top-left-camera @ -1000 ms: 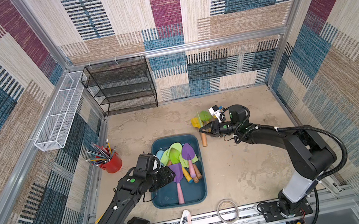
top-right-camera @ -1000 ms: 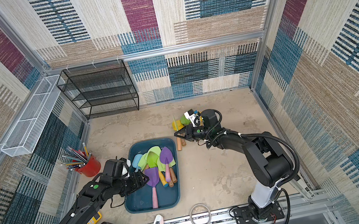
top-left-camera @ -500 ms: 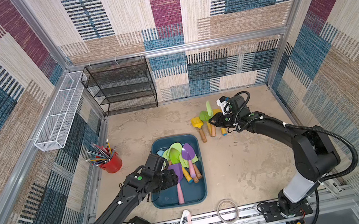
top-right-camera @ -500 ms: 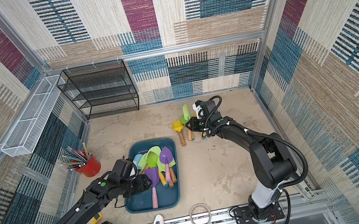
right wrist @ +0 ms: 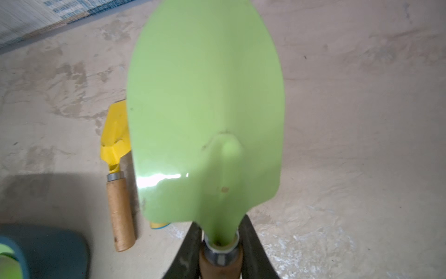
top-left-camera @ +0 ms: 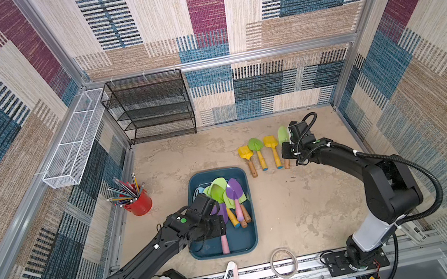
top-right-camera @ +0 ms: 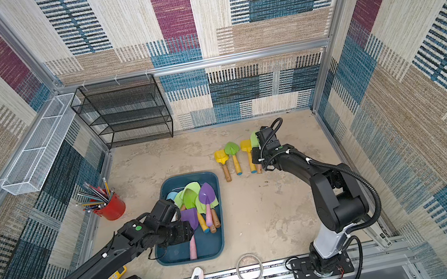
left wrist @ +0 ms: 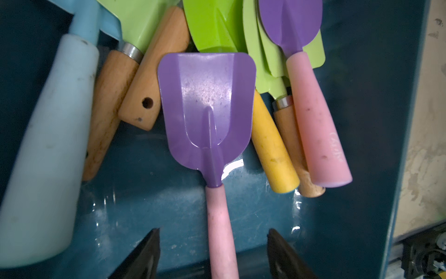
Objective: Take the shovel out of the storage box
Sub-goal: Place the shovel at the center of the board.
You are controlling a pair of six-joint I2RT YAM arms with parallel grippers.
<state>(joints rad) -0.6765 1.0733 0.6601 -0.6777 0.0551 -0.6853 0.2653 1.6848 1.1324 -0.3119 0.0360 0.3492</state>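
Straddling a purple shovel (left wrist: pixel 207 103), left claw (left wrist: pixel 213 235) gapes; right claw (right wrist: pixel 219 246) clamps a green shovel (right wrist: pixel 205 108), held in the air.

I see the storage box (left wrist: pixel 149 207) is shiny plastic, a bit scratched. The purple shovel (left wrist: pixel 205 101) has a smooth glossy scoop and a dull pink handle. The green shovel (right wrist: pixel 205 108) shines too, with a metal ring and wood handle.
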